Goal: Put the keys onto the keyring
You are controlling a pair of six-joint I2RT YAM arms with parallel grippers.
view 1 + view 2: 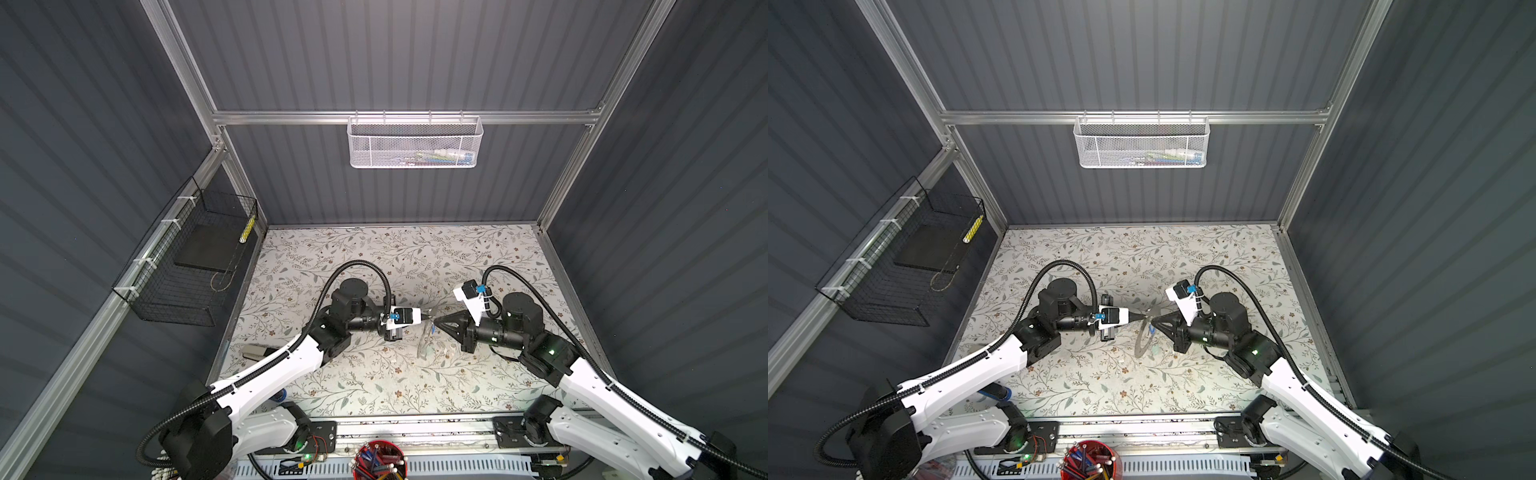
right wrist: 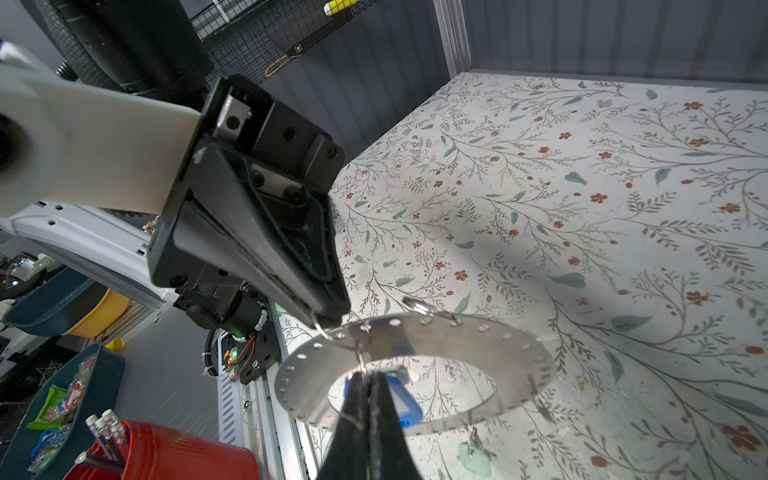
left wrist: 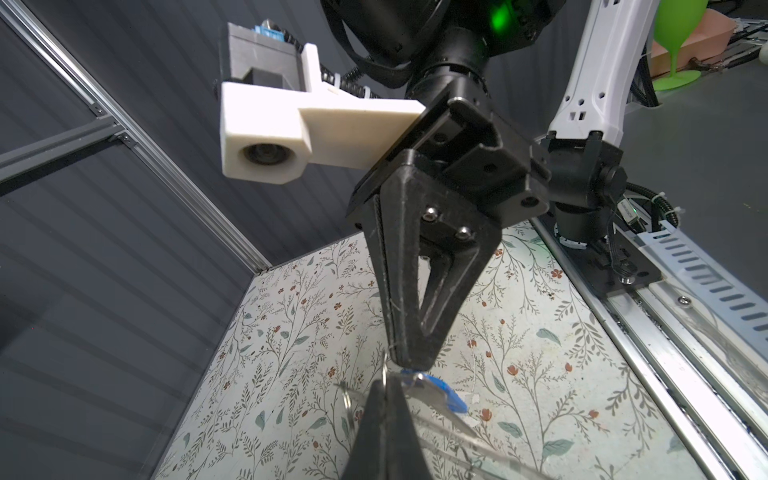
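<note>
The keyring [image 2: 419,336], a flat grey disc with small holes round its band, hangs in the air over the middle of the table and looks thin and edge-on in both top views [image 1: 424,345] [image 1: 1144,340]. My left gripper [image 2: 328,321] [image 3: 388,384] is shut on a small wire loop at the keyring's rim. My right gripper [image 2: 368,376] [image 3: 411,361] meets it tip to tip and is shut on the wire loop of the blue-tagged key [image 2: 403,401] [image 3: 451,395]. The mint-tagged key [image 2: 473,457] dangles from the keyring's far rim.
The floral table [image 1: 374,374] lies below. A grey block [image 1: 255,352] sits at its left edge. A red pen cup [image 1: 380,457] stands in front, a black wire basket [image 1: 187,262] on the left wall, a white mesh basket [image 1: 415,143] on the back wall.
</note>
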